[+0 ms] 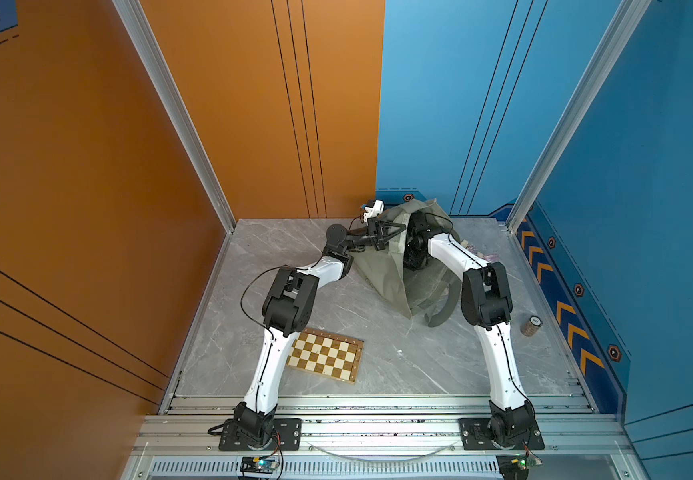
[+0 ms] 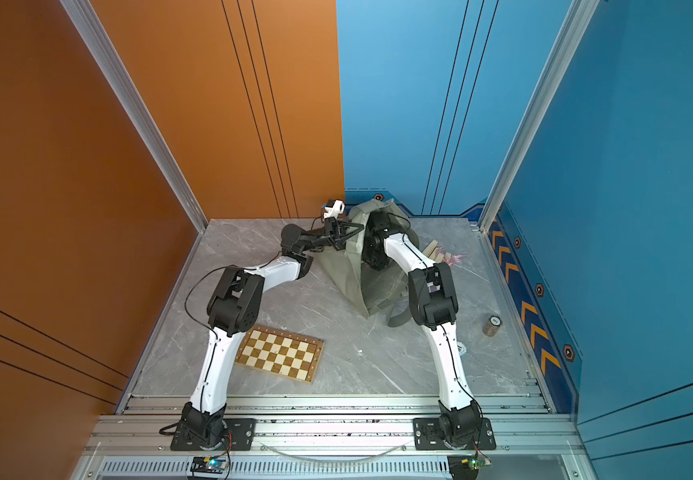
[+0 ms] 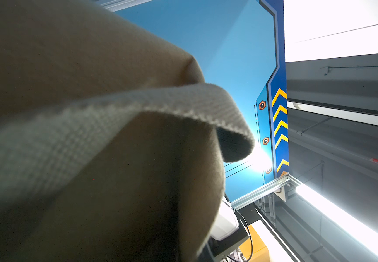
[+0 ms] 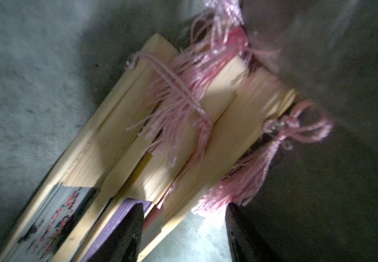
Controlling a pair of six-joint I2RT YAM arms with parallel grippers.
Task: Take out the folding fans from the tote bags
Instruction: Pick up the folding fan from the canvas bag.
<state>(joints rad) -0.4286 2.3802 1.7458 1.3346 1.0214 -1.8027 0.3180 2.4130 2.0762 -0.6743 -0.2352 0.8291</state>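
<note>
A: Left gripper (image 1: 386,237)?
B: Pressed together on the rim of the tote bag (image 1: 382,274), held above the table (image 1: 336,299).
A: Right gripper (image 4: 184,205)?
B: Inside the tote bag, spread; folding fans (image 4: 120,140) lie between its fingers.

Inside tote bag (image 1: 382,270), fabric crowds fans (image 4: 115,136); table (image 1: 398,357) centre free; chessboard (image 1: 324,355) blocks front-left.

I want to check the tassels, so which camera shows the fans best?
Right wrist: closed fans with pink tassels fill it, slightly blurred. Both top views show only small fan ends beside the bag; left wrist shows no fans.
</note>
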